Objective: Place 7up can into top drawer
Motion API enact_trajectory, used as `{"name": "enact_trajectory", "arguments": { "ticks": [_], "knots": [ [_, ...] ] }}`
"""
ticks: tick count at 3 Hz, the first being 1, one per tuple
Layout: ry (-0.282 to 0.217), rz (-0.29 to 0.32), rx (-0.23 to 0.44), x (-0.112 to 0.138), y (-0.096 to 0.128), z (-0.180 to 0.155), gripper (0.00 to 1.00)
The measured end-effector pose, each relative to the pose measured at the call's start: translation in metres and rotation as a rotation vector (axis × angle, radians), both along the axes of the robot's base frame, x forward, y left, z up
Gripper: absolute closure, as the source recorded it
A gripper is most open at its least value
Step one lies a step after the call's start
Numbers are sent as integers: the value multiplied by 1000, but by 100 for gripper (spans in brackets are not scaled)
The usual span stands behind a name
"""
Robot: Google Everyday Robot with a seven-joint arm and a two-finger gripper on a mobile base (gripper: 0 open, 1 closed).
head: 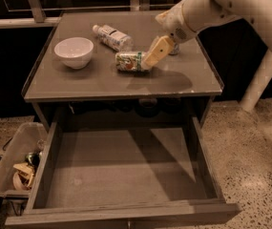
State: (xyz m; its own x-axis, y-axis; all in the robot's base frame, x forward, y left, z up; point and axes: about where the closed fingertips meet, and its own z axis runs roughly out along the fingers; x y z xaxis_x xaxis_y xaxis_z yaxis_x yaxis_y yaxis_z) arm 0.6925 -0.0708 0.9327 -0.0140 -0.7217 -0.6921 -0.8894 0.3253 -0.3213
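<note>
The 7up can (128,61), white and green, lies on its side near the middle of the grey table top (102,87). My gripper (150,60) comes down from the upper right, and its tan tip is near the can's right end, still well above it. The top drawer (126,171) is pulled fully open below the table's front edge, and its flat grey bottom is bare.
A white bowl (74,51) stands at the left of the table top. A clear plastic bottle with a white label (112,37) lies behind the can. A slim can (174,50) is mostly hidden behind my arm. A bin of scraps (16,163) sits on the floor at left.
</note>
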Motion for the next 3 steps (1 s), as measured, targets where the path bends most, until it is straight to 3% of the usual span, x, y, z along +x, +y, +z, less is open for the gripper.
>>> {"name": "enact_trajectory", "arguments": {
  "ticks": [2,3],
  "knots": [
    [10,48,-73,41,26,-45,0],
    [39,81,-115,41,28,-67,0]
  ]
}}
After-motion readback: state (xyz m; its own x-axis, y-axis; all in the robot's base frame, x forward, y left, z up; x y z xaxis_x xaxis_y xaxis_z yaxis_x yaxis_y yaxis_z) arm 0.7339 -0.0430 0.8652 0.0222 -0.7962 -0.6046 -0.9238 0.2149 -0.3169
